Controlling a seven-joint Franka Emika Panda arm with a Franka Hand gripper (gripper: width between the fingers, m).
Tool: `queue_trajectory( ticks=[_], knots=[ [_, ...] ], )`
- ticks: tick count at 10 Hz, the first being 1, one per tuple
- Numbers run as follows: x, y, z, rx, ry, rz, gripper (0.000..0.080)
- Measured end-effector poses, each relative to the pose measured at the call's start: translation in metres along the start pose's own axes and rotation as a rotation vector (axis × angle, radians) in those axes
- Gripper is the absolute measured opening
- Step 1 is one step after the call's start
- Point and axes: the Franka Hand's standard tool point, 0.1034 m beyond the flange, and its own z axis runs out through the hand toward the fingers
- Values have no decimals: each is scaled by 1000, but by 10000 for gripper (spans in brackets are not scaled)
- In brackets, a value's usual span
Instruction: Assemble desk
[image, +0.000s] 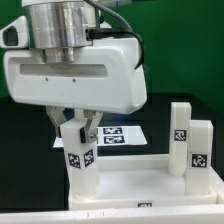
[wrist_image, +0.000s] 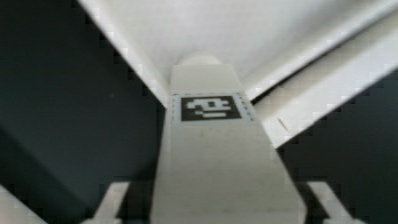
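Observation:
My gripper (image: 79, 125) is shut on the upper end of a white square desk leg (image: 80, 160), one finger on each side. The leg stands upright with its foot at the desk top's (image: 150, 185) corner on the exterior view's left. A black-and-white tag shows on the leg's face. In the wrist view the same leg (wrist_image: 214, 150) runs down between my fingers (wrist_image: 118, 203) toward the white top (wrist_image: 231, 30). Two more legs (image: 180, 130) (image: 199, 150) stand upright at the top's end on the exterior view's right.
The marker board (image: 122, 133) lies flat on the dark table behind the desk top, just beyond the held leg. A green wall backs the scene. The arm's bulky white hand fills the upper part of the exterior view.

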Motion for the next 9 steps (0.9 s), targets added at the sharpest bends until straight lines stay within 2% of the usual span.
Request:
queue_trajectory(
  ticks=[1, 3, 4, 6, 7, 8, 9],
  knots=[
    [0, 0, 0, 0, 4, 91, 287],
    [-3, -7, 1, 36, 13, 440, 287],
    [-4, -7, 1, 44, 6, 561, 287],
    [-5, -9, 1, 45, 3, 712, 287],
    [-5, -8, 2, 45, 4, 695, 287],
    [-7, -9, 3, 33, 10, 615, 360],
    [-12, -11, 5, 9, 18, 501, 547]
  ],
)
